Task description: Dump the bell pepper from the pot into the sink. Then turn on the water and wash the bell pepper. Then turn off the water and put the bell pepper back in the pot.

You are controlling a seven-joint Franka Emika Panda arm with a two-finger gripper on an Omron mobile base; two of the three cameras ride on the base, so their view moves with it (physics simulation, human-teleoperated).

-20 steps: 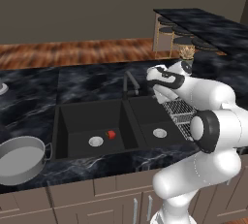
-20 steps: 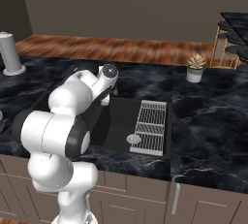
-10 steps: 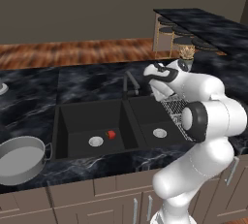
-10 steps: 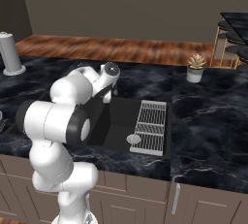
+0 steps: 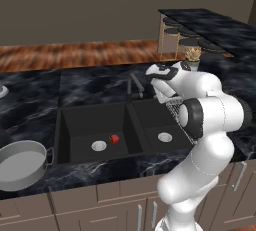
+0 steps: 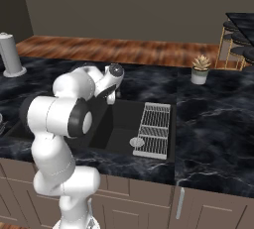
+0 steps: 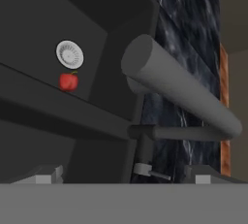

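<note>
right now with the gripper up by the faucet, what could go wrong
The open gripper sits very close to the faucet, so it might knock the spout instead of catching the small handle. The bell pepper lies beside the left drain, perhaps outside the stream. The pot rests near the counter edge, where a wide arm swing could nudge it.

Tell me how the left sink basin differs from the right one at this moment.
The left basin has the bell pepper lying beside its drain, while the right basin has no pepper. The drying rack spans part of the right basin; the left basin is uncovered. Both are matte black with a round silver drain.
</note>
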